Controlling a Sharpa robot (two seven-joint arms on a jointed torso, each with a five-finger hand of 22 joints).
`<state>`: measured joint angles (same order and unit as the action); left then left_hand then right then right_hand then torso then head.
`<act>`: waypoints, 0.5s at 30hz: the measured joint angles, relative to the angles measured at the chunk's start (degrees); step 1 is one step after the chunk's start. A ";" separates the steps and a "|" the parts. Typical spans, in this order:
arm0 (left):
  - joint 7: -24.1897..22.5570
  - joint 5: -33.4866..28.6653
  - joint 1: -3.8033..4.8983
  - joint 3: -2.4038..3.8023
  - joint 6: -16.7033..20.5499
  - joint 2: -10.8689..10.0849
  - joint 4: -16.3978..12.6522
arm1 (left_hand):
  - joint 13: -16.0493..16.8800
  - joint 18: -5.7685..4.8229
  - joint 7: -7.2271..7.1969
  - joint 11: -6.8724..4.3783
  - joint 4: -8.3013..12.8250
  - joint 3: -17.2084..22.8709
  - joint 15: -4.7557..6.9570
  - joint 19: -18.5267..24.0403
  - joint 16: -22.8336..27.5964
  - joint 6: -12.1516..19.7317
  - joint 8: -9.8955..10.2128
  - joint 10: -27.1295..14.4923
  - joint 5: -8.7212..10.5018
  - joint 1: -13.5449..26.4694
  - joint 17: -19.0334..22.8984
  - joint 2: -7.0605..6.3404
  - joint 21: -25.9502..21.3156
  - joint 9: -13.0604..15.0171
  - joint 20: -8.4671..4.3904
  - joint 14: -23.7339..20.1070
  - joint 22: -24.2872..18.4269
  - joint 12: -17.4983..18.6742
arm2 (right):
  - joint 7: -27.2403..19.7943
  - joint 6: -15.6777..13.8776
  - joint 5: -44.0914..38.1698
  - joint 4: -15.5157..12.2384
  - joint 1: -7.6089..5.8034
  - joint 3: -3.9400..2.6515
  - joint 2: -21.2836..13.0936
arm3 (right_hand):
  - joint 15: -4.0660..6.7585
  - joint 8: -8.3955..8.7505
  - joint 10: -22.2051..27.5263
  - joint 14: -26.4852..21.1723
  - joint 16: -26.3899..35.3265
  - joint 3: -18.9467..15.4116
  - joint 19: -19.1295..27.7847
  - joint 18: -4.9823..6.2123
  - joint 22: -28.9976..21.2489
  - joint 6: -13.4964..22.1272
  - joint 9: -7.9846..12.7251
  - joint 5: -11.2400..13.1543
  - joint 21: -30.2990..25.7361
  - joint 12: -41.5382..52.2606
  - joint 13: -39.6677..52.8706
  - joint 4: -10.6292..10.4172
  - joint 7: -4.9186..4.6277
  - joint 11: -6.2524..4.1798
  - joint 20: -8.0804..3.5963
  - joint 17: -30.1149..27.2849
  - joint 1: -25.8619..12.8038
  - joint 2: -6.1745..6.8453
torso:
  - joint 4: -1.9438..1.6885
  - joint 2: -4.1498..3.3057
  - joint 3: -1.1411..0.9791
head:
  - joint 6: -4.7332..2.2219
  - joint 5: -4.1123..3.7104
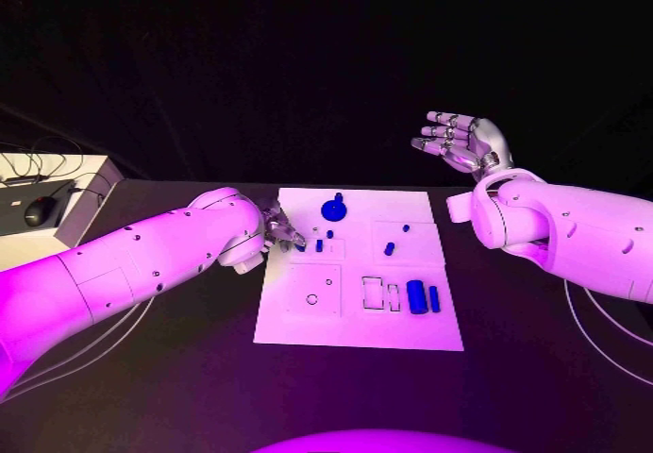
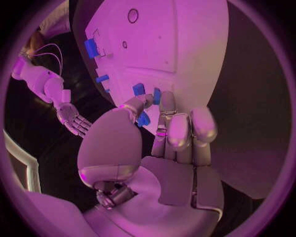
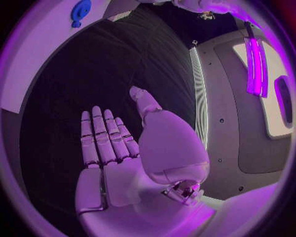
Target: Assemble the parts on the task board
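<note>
The white task board (image 1: 357,326) lies mid-table. My left hand (image 1: 282,231) reaches over its left edge, fingers stretched toward three small blue parts (image 1: 319,244). The nearest small part (image 2: 143,118) sits between thumb and a finger; whether it is pinched is unclear. A round blue part (image 1: 333,208) stands near the far edge, also visible in the right wrist view (image 3: 80,10). Another blue piece (image 1: 390,249) lies mid-board, and two blue cylinders (image 1: 416,296) lie at the right. My right hand (image 1: 460,140) is raised beyond the board's far right corner, fingers spread and holding nothing (image 3: 117,148).
A grey box (image 1: 82,179) with cables and a mouse (image 1: 39,211) sits at the table's far left. Square and round recesses (image 1: 311,288) mark the board's near half. Bare black table surrounds the board.
</note>
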<state>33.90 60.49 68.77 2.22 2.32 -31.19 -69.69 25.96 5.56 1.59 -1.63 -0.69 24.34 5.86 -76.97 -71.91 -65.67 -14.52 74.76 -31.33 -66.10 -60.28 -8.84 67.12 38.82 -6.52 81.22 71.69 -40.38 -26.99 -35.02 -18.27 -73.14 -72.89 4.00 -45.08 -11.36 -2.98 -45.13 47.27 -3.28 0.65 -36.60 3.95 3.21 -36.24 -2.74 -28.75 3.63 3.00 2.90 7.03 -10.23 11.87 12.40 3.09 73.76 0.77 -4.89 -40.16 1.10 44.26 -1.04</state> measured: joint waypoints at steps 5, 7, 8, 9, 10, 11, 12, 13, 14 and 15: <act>0.00 0.04 0.03 0.01 -0.20 0.04 0.04 | 0.19 -0.34 0.13 0.19 0.22 -0.22 0.14 -0.22 -0.14 -0.31 0.24 0.21 0.00 0.00 -0.34 0.00 0.00 -0.19 -0.22 0.20 0.00 0.00 | 0.04 0.12 0.00 0.08 0.00 0.04 0.01 | 0.00 0.00 0.00 0.00 0.00 0.00 0.00 0.00 0.00 0.00 0.00 0.00 0.00 0.00 0.00 0.00 0.00 0.00 0.00 0.00 0.00 0.00 | -0.01 0.01 0.00 | 0.04 0.00; 0.01 0.07 0.04 0.02 -0.24 0.04 0.01 | 0.19 -0.35 0.12 0.19 0.23 -0.22 0.06 -0.22 -0.43 -0.32 0.25 0.22 0.00 0.00 -0.48 0.00 0.00 -0.28 -0.22 0.27 0.00 0.00 | 0.05 0.16 0.00 0.12 0.00 0.05 0.01 | 0.00 0.00 0.00 0.00 0.00 0.00 0.00 0.00 0.00 0.00 0.00 0.00 0.00 0.00 0.00 0.00 0.00 0.00 0.00 0.00 0.00 0.00 | -0.01 0.01 0.00 | 0.07 0.01; 0.01 0.09 0.04 0.02 -0.24 0.04 0.00 | 0.19 -0.35 0.11 0.19 0.29 -0.29 0.06 -0.22 -0.43 -0.33 0.44 0.22 0.00 0.00 -0.51 0.00 0.00 -0.31 -0.22 0.28 0.00 0.11 | 0.06 0.17 0.00 0.13 0.01 0.06 0.00 | 0.00 0.00 0.00 0.00 0.00 0.00 0.00 0.00 0.00 0.00 0.00 0.00 0.00 0.00 0.00 0.00 0.00 0.00 0.00 0.00 0.00 0.00 | -0.02 0.02 0.00 | 0.08 0.01; 0.01 0.11 0.04 0.02 -0.24 0.04 -0.01 | 0.19 -0.35 0.13 0.18 0.40 -0.40 0.06 -0.22 -0.43 -0.53 0.69 0.22 0.00 0.00 -0.57 0.00 0.00 -0.40 -0.22 0.28 -0.01 0.29 | 0.07 0.19 0.00 0.14 0.02 0.06 0.00 | 0.00 0.00 0.00 0.00 0.00 0.00 0.00 0.00 0.00 0.00 0.00 0.00 0.00 0.00 0.00 0.00 0.00 0.00 0.00 0.00 0.00 0.00 | -0.03 0.02 0.00 | 0.09 0.01; 0.02 0.14 0.04 0.02 -0.24 0.04 -0.01 | 0.19 -0.35 0.21 0.12 0.40 -0.40 0.05 -0.22 -0.43 -0.61 0.75 0.53 0.00 0.00 -0.58 0.00 0.00 -0.53 -0.22 0.29 0.00 0.29 | 0.08 0.20 0.00 0.15 0.03 0.07 -0.01 | 0.00 0.00 0.00 0.00 0.00 0.00 0.00 0.01 0.00 0.00 0.00 0.00 0.00 0.00 0.00 0.00 0.00 0.00 0.00 0.00 0.00 0.00 | -0.04 0.02 0.01 | 0.12 0.01; 0.02 0.17 0.04 0.02 -0.24 0.04 -0.02 | 0.23 -0.35 0.21 0.21 0.40 -0.40 0.04 -0.22 -0.43 -0.62 0.76 0.62 0.00 0.00 -0.64 0.00 0.00 -0.56 -0.22 0.30 0.03 0.29 | 0.08 0.22 -0.01 0.16 0.03 0.07 -0.01 | 0.00 0.00 0.00 0.00 0.00 0.00 0.00 0.00 0.00 0.00 0.00 0.00 0.00 0.00 0.00 0.00 0.00 0.00 0.00 -0.03 0.00 0.00 | -0.04 0.03 0.01 | 0.13 0.01; 0.02 0.21 0.04 0.01 -0.24 0.04 -0.03 | 0.28 -0.35 0.21 0.21 0.40 -0.40 0.04 -0.22 -0.69 -0.62 0.76 0.62 0.00 0.00 -0.75 0.00 0.00 -0.56 -0.22 0.31 0.09 0.29 | 0.09 0.23 -0.01 0.17 0.03 0.07 -0.01 | 0.00 0.00 0.00 0.00 0.00 0.00 0.00 0.00 0.00 0.00 0.00 0.00 0.00 0.00 0.00 0.00 0.00 0.00 0.00 -0.05 0.00 0.00 | -0.04 0.03 0.01 | 0.16 0.01; 0.02 0.25 0.03 0.01 -0.22 0.05 -0.04 | 0.29 -0.35 0.20 0.21 0.40 -0.40 0.03 -0.22 -0.72 -0.62 0.76 0.62 0.00 0.00 -0.80 0.00 0.00 -0.56 -0.22 0.31 0.09 0.29 | 0.10 0.24 -0.02 0.19 0.03 0.08 -0.01 | 0.00 0.00 0.00 0.00 0.00 0.00 0.00 0.00 0.00 0.00 0.00 0.00 0.00 0.00 0.00 0.00 0.00 0.00 0.00 -0.05 0.00 0.00 | -0.07 0.03 0.02 | 0.18 0.01; 0.02 0.30 0.03 0.00 -0.20 0.05 -0.04 | 0.29 -0.35 0.20 0.20 0.42 -0.41 -0.03 -0.22 -0.72 -0.62 0.79 0.62 0.00 0.00 -0.82 0.00 0.00 -0.54 -0.22 0.38 0.09 0.29 | 0.11 0.25 -0.02 0.20 0.03 0.08 -0.01 | 0.00 0.00 0.00 0.00 0.00 0.00 -0.01 0.01 0.00 0.00 0.00 0.00 0.00 0.00 0.00 0.00 0.00 0.00 0.00 -0.05 0.00 0.00 | -0.08 0.03 0.02 | 0.18 0.01; 0.02 0.35 0.02 0.00 -0.18 0.06 -0.05 | 0.29 -0.35 0.20 0.24 0.54 -0.54 -0.03 -0.22 -0.72 -0.63 0.90 0.66 0.00 0.00 -0.94 0.00 0.00 -0.50 -0.22 0.38 0.09 0.28 | 0.11 0.27 -0.02 0.21 0.03 0.09 -0.01 | 0.00 0.00 0.00 0.00 0.00 0.00 0.00 0.00 0.00 0.00 0.00 0.00 0.00 0.00 0.00 0.00 0.00 0.00 0.00 -0.05 0.00 0.00 | -0.08 0.03 0.03 | 0.18 0.03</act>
<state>33.92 60.84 68.80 2.22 2.14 -31.12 -69.73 26.25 5.21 1.79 -1.39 -0.15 23.80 5.83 -77.19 -72.63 -66.29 -13.62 75.42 -31.33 -66.10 -61.23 -8.84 67.12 38.32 -6.74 81.60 71.78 -40.10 -26.88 -34.75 -18.29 -72.93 -72.86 4.08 -45.09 -11.36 -2.98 -45.13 47.28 -3.28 0.65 -36.61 3.95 3.22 -36.24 -2.75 -28.75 3.64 3.00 2.90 7.03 -10.23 11.87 12.40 3.04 73.76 0.77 -4.97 -40.13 1.13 44.45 -1.02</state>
